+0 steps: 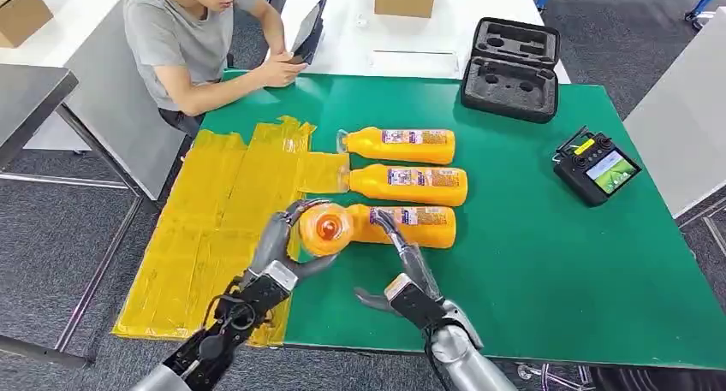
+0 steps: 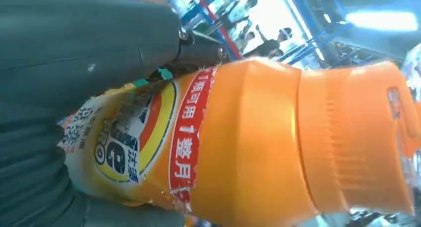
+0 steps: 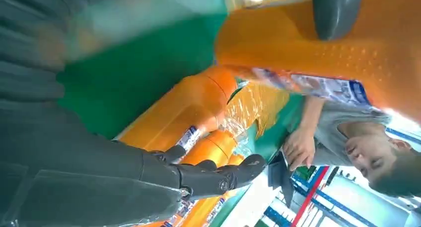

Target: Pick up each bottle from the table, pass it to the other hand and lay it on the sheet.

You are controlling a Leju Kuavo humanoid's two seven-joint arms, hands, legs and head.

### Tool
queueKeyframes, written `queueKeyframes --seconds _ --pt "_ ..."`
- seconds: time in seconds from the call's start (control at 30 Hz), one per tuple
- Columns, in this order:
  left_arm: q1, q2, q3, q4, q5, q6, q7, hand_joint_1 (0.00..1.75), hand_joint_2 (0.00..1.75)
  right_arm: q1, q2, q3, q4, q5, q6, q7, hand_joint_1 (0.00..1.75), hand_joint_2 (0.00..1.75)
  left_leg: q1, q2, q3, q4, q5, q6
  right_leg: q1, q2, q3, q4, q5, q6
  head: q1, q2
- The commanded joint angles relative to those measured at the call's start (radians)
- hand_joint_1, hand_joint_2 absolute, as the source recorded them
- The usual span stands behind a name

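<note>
The left hand grips an orange bottle above the right edge of the yellow sheet. The right hand holds nothing, fingers spread beside it. Three more bottles lie just right of the sheet — on the green table.

Head view: high, facing forward and down over the green table, far edge in sight. Left wrist view: turned, pressed very close against the held bottle. Right wrist view: turned, low over the table, facing its far edge; shares the lying bottles with head view
</note>
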Motion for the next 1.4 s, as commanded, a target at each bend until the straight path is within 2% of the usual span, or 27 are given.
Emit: queueKeyframes --seconds 0.03,0.23,0.3,0.47,0.63,0.93,1.2,1.23,1.4 --pt "0.012 0.080 0.050 -0.093 -0.141 0.011 0.072 1.69 1.75 0.004 -0.015 -0.014 -0.011 -0.008 -0.006 0.002 0.00 1.75 0.001 0.003 0.002 0.000 -0.001 -0.001 0.001 0.002 0.001 -0.001 0.000 -0.002 0.000 0.000" --pt "0.021 0.093 0.069 -0.169 -0.256 0.004 0.149 1.73 1.75 0.022 -0.026 -0.022 -0.031 -0.011 -0.005 0.002 0.00 1.75 0.001 0.002 0.001 0.000 0.000 -0.002 0.001 0.001 0.000 0.000 0.000 -0.002 0.000 0.000" --pt "0.018 0.096 0.074 -0.173 -0.290 0.002 0.173 1.68 1.75 0.021 -0.026 -0.024 -0.030 -0.011 -0.003 0.002 0.00 1.75 0.001 0.001 0.001 0.000 0.000 -0.002 0.001 0.000 0.001 -0.001 0.000 -0.002 0.000 0.000" --pt "0.017 0.099 0.084 -0.186 -0.475 0.042 0.274 1.75 1.75 0.023 -0.026 -0.028 -0.029 -0.011 0.003 0.002 0.00 1.75 0.001 0.001 0.000 0.000 0.000 -0.001 0.001 0.000 0.000 0.000 0.000 -0.002 0.000 0.000" --pt "0.023 0.106 0.086 -0.184 -0.574 0.062 0.334 1.71 1.75 0.026 -0.024 -0.028 -0.030 -0.008 0.005 0.002 0.00 1.75 0.000 0.001 0.001 0.000 0.000 -0.001 0.000 0.001 0.000 0.000 0.000 -0.001 0.000 0.000" --pt "0.017 0.087 0.128 -0.141 -0.836 0.080 0.534 1.68 1.75 0.028 -0.026 -0.011 -0.070 0.010 0.001 0.002 0.00 1.75 0.000 0.001 0.001 0.000 0.000 -0.001 0.000 0.001 0.000 0.000 0.000 -0.002 0.000 0.000" --pt "0.032 0.071 0.156 -0.145 -0.879 0.071 0.571 1.68 1.75 0.036 -0.034 0.009 -0.099 0.021 -0.001 0.002 0.00 1.75 0.000 0.001 0.001 0.000 0.000 -0.001 0.000 0.000 0.000 0.000 0.000 -0.001 0.000 0.000" --pt "0.036 0.067 0.168 -0.148 -0.899 0.079 0.584 1.64 1.75 0.038 -0.036 0.018 -0.110 0.024 -0.002 0.002 0.00 1.75 0.001 0.002 0.001 -0.001 0.000 -0.001 0.001 0.001 0.001 -0.001 0.000 -0.002 0.000 0.000" --pt "0.046 0.066 0.202 -0.153 -0.971 0.074 0.647 1.68 1.75 0.040 -0.033 0.028 -0.115 0.027 0.001 0.002 0.00 1.75 0.000 0.001 0.001 0.000 0.000 -0.001 0.001 0.001 0.000 0.000 0.000 -0.001 0.000 0.000"
